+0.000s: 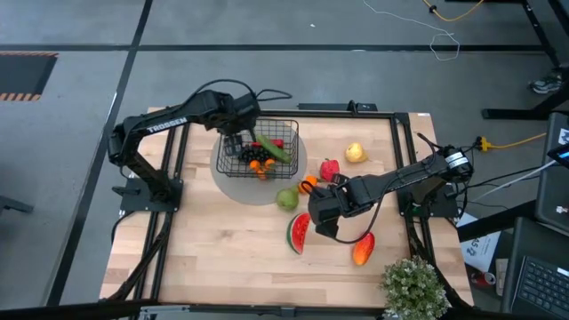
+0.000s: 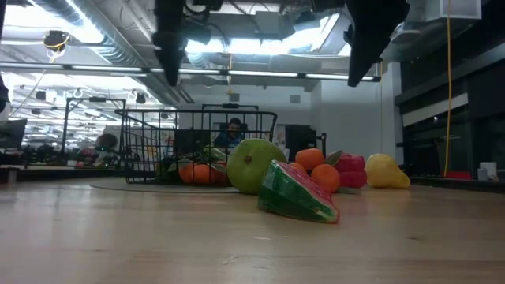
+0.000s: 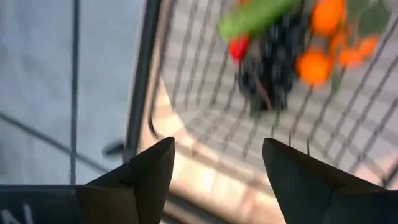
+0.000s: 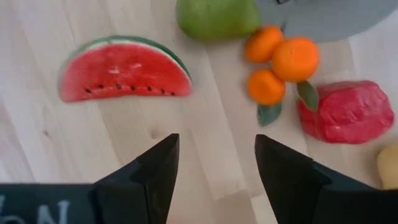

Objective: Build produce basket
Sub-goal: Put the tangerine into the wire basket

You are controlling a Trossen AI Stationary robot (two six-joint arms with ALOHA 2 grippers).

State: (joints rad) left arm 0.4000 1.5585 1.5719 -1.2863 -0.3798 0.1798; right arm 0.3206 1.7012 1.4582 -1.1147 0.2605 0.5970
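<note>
One small black wire-mesh basket (image 1: 259, 147) sits on a round grey mat (image 1: 233, 186) near the back of the wooden tabletop (image 1: 222, 249), just left of centre, holding one green cucumber (image 1: 272, 148), one bunch of dark grapes (image 3: 268, 62) and some oranges (image 1: 260, 164). Outside it lie one watermelon slice (image 1: 298, 234), one green pear (image 1: 286, 198), three small oranges (image 4: 280, 62), one red fruit (image 1: 330, 168), one yellow fruit (image 1: 356, 153) and one orange-red mango (image 1: 364, 249). White "TROSSEN" lettering shows on the left arm, whose end effector (image 3: 217, 171) hangs over the basket with fingers apart and empty; the right end effector (image 4: 217, 165) hovers beside the watermelon slice, fingers also apart.

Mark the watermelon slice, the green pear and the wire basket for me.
watermelon slice (image 4: 124, 70): right wrist view, middle of the red flesh.
green pear (image 2: 254, 166): low view, centre of its rounded body.
basket (image 1: 229, 165): high view, wire rim at its left corner.
</note>
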